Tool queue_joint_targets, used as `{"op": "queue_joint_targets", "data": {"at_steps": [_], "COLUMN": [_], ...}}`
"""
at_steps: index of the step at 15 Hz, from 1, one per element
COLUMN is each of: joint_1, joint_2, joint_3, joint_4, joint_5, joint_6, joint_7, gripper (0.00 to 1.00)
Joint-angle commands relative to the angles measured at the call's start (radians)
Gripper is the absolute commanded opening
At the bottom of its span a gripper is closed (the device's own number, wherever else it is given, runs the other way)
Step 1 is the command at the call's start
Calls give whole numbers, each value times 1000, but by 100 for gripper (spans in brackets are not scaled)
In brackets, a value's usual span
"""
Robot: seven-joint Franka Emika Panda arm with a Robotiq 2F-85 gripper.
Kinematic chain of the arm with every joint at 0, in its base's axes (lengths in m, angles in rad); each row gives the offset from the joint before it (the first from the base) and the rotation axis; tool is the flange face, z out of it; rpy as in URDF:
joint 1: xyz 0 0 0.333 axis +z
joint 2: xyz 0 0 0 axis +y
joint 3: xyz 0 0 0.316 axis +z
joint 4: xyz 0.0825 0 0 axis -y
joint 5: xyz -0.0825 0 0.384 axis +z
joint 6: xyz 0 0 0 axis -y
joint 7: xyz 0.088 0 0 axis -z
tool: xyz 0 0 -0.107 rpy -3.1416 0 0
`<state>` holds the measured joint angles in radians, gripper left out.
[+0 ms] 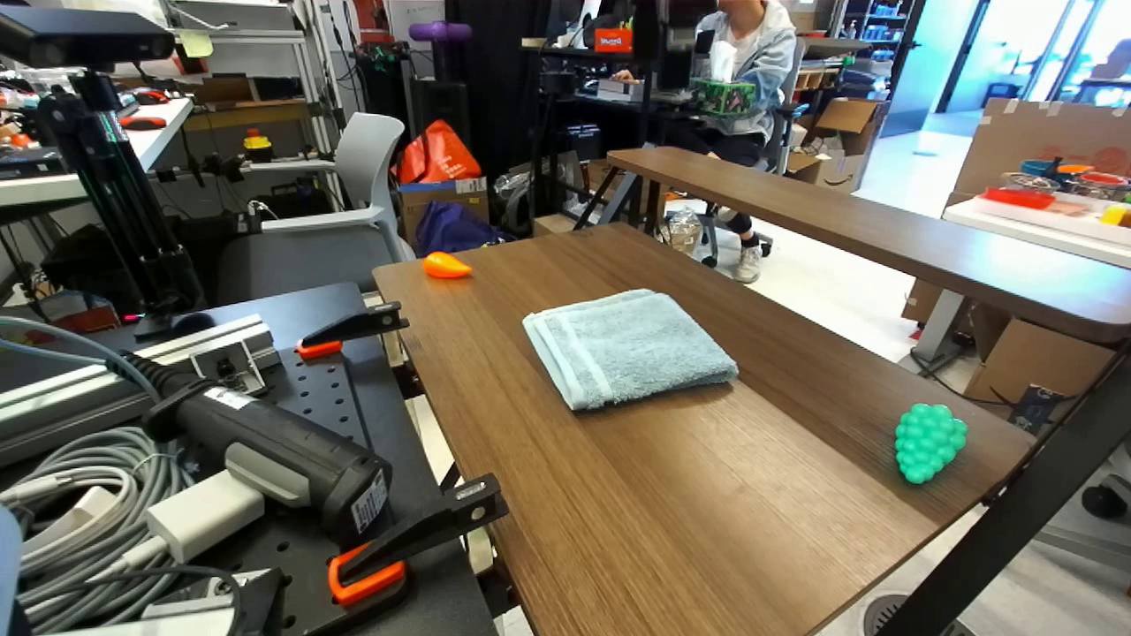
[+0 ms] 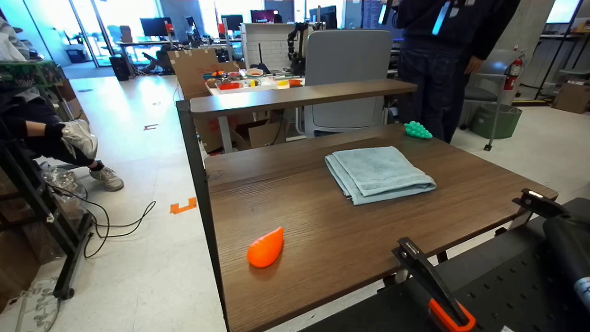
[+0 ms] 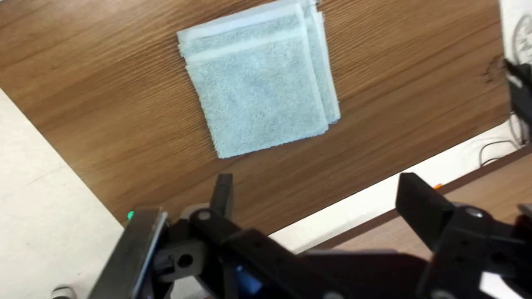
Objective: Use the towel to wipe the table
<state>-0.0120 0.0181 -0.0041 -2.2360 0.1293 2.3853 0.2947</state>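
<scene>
Black claw (image 3: 316, 178), wrist view only

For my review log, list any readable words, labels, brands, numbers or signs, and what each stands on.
None reads clearly.
Too blurred: white lettering on the small red box.
Too small: print on white labels of the black cylindrical device.
Too small: pale print on a black and orange clamp.
Too blurred: white label on a brown cardboard box.
No text shows on the pale blue-grey folded towel.
</scene>
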Motion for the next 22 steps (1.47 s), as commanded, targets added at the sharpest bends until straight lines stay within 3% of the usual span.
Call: {"op": "queue_joint_targets", "data": {"at_steps": [1,4,6,7,14,22], "joint_1": [17,28,10,32,44,94], "joint_2": [125,221,271,227,261,556], "joint_3": [-12,-21,-1,-25,-36,-55], "joint_4": [-3,28,44,-1,23,210], "joint_5": [-182,-142,-24,-86,-95,-65], "joint_6": [131,75,58,93,84,138], "joint_7": [206,242,174,205,224,346], "gripper": [100,100,100,100,100,100]}}
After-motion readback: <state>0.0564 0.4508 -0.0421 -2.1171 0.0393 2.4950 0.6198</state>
